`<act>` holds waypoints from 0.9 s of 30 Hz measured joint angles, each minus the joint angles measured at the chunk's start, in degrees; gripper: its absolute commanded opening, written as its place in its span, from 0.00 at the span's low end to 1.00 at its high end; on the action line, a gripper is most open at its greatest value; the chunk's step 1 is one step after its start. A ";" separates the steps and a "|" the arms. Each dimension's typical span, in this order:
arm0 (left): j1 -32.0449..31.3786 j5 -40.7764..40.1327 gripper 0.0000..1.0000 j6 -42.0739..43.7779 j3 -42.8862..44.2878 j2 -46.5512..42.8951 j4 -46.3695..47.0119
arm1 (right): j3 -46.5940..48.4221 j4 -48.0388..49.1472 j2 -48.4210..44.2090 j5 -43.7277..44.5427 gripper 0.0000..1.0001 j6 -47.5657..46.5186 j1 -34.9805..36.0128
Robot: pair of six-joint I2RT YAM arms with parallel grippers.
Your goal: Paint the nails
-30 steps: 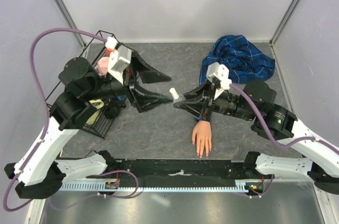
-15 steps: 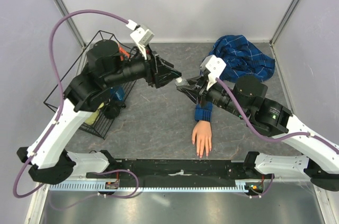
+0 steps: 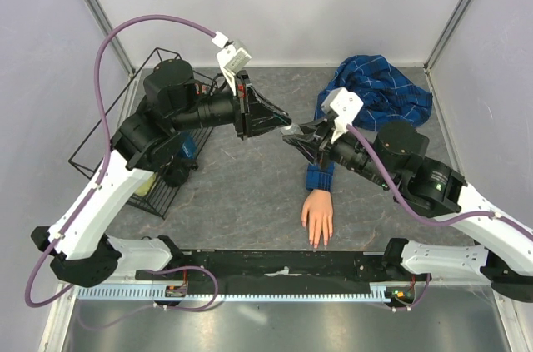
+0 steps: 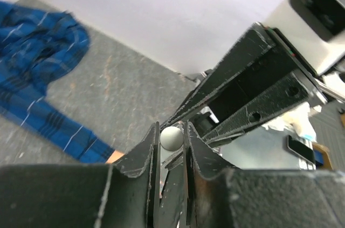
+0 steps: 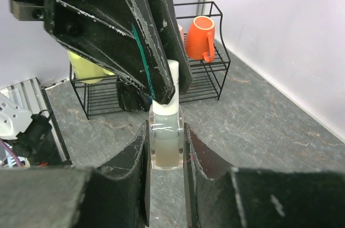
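Early stage, by my judgement: no painting begun.
- Left gripper: jaws closed round white cap, pinching it.
- Bottle: held aloft mid-table, cap on.
- Right gripper: clamped on bottle's clear body.
- Mannequin hand: flat on table near front edge, well apart from bottle. Nails point toward arm bases; too small to tell, seemingly bare.
- To do: uncap, draw brush, paint each nail.

Surface: grey mottled table. Wire rack at left, orange mug in it. Blue plaid sleeve bunched far right. Pale plain walls.
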 measured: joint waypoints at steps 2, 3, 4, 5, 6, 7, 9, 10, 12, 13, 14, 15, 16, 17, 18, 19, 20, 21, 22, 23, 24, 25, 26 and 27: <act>0.46 4.22 0.02 0.02 -2.40 -0.44 4.66 | 0.00 -0.59 -0.96 -0.74 0.00 0.17 0.00; 0.68 6.86 0.02 0.00 -3.80 -0.74 7.04 | -0.02 -1.18 -1.53 -1.36 0.00 0.24 0.00; 0.94 9.46 0.02 -0.11 -5.35 -1.09 9.94 | 0.00 -1.66 -2.12 -2.29 0.00 0.55 0.00; 1.16 12.48 0.02 -0.20 -7.15 -1.57 13.27 | -0.02 -2.10 -2.62 -3.54 0.00 0.68 0.00; 1.29 15.72 0.02 -0.39 -8.72 -2.01 16.26 | -0.02 -2.67 -3.32 -5.92 0.00 1.22 0.00; 1.36 18.84 0.02 -0.63 -10.08 -2.40 19.34 | -0.04 -2.99 -3.85 -8.22 0.00 1.97 0.00; 1.33 24.50 0.02 -1.07 -11.89 -3.13 24.39 | -0.07 -3.08 -4.68 -13.66 0.00 3.63 -0.02; 1.22 27.56 0.02 -1.29 -12.48 -3.50 26.64 | -0.11 -2.58 -4.96 -17.94 0.00 5.20 -0.17; 0.90 32.44 0.02 -1.75 -12.96 -4.28 30.21 | -0.90 0.15 -5.11 -23.89 0.00 8.52 -0.24; 0.68 34.45 0.02 -1.97 -12.96 -4.66 31.52 | -1.73 2.47 -5.22 -26.95 0.00 10.40 -0.28; 0.42 35.93 0.02 -2.12 -12.96 -4.96 32.70 | -2.84 5.14 -5.49 -29.57 0.00 12.48 -0.28; 0.17 37.51 0.02 -2.34 -12.96 -5.27 33.83 | -4.20 7.93 -5.88 -31.76 0.00 14.38 -0.26; -0.11 38.27 0.02 -2.49 -12.96 -5.31 34.32 | -5.51 10.51 -6.12 -33.53 0.00 16.02 -0.28; -0.26 38.93 0.02 -2.73 -12.96 -5.31 34.75 | -6.60 12.46 -6.36 -34.67 0.00 17.42 -0.28; -0.42 39.39 0.06 -2.91 -12.96 -5.25 34.95 | -7.34 13.60 -6.60 -35.36 0.00 18.40 -0.28; -0.52 39.43 0.12 -2.99 -12.96 -5.22 34.95 | -7.72 14.14 -6.75 -35.74 0.00 19.15 -0.31; -0.57 39.26 0.29 -2.99 -12.90 -5.22 34.64 | -7.80 14.32 -6.82 -35.80 0.00 19.39 -0.35; -0.66 38.66 0.37 -2.91 -12.41 -5.22 33.24 | -7.80 14.29 -6.82 -35.76 0.00 19.52 -0.39; -0.68 37.97 0.50 -2.58 -11.93 -5.22 32.02 | -7.72 14.19 -6.82 -35.34 0.00 19.47 -0.42; -0.72 36.59 0.54 -2.03 -11.02 -5.20 29.90 | -7.41 13.66 -6.80 -34.67 0.00 19.04 -0.42; -0.72 34.40 0.56 -1.29 -9.60 -5.09 26.95 | -6.88 12.59 -6.75 -34.21 0.00 18.36 -0.39; -0.72 32.85 0.61 -0.48 -8.72 -5.07 25.20 | -6.29 11.32 -6.71 -33.09 0.00 17.46 -0.37; -0.72 30.58 0.62 0.13 -7.67 -5.16 22.93 | -5.60 9.97 -6.58 -31.87 0.00 16.57 -0.26; -0.72 28.41 0.63 0.98 -6.86 -5.38 20.83 | -4.81 8.46 -6.40 -30.49 0.00 15.43 -0.22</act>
